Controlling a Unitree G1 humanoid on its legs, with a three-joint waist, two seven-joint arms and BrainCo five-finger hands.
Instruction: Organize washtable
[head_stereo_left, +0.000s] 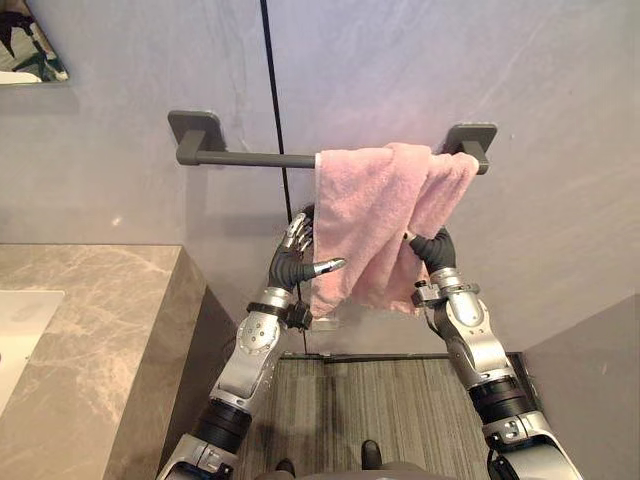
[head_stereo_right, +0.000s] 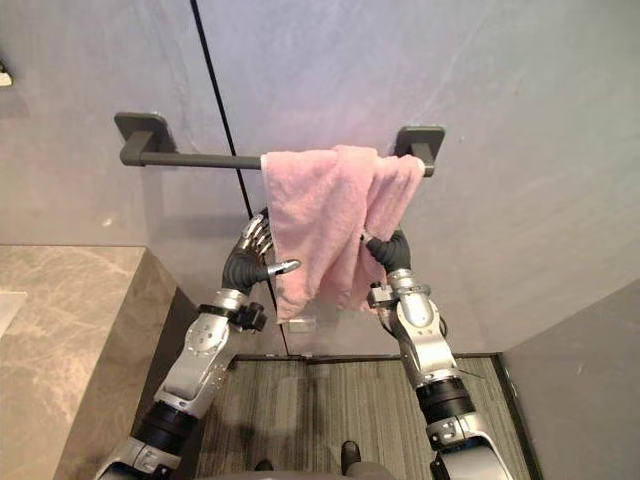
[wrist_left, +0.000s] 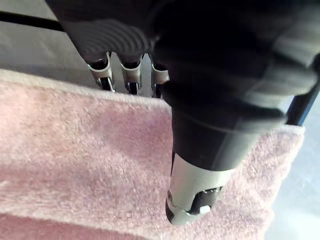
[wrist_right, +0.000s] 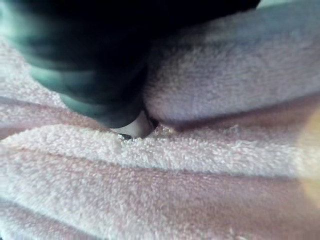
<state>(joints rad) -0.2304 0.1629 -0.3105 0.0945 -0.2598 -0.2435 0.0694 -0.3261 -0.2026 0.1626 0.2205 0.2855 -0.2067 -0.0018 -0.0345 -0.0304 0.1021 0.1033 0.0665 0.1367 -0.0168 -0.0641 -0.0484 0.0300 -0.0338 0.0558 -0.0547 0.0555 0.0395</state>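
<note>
Towel, pink, bunched at wall bar's 3 o'clock end; step judged: straightening. Left hand: fingers and thumb still open at its 8 o'clock edge; right hand, 4 o'clock: fingers buried in folds, cannot tell. Next move: spread edges apart evenly.

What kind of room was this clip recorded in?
Most likely a bathroom: a pink terry towel hangs over a dark wall-mounted towel bar, beside a brown marble-look washtable with a pale inset basin.
</note>
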